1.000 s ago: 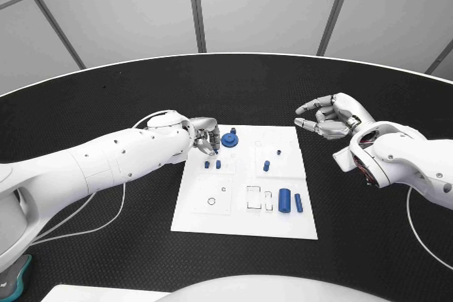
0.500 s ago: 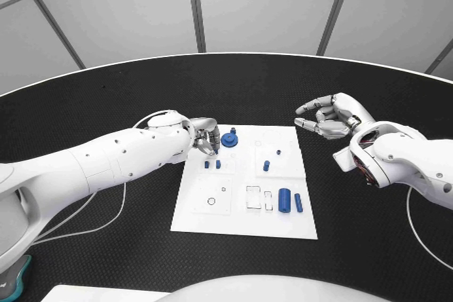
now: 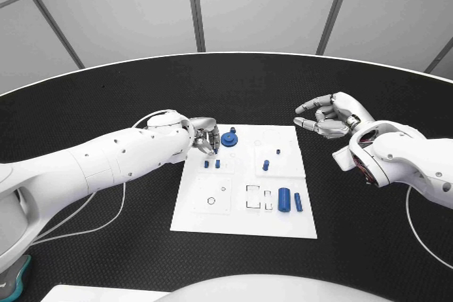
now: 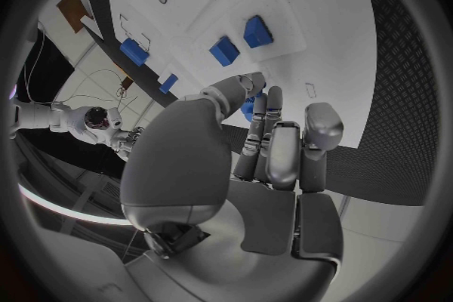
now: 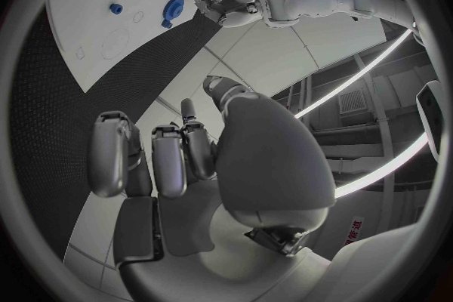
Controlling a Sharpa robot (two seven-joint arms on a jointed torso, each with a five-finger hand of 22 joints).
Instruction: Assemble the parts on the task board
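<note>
The white task board [image 3: 241, 220] lies mid-table. At its far left stands a round blue part [image 3: 230, 140], with two small blue pegs [image 3: 213, 164] just nearer me and another peg [image 3: 266, 164] to their right. Two longer blue pieces [image 3: 290, 200] lie near the board's right side. My left hand [image 3: 203, 137] hovers at the board's far-left corner, beside the round part, its fingers curled together [image 4: 274, 143]. A bit of blue [image 4: 248, 106] shows between thumb and fingers; I cannot tell whether it is held. My right hand [image 3: 326, 116] hangs right of the board's far corner, fingers curled, holding nothing.
Outlined slots [image 3: 254, 197] mark the board's near half. Black table [image 3: 113, 249] surrounds the board on all sides. A white cable [image 3: 104, 217] runs under my left arm.
My left hand has stayed still beside the round part. The right hand and the parts on the board have not moved.
</note>
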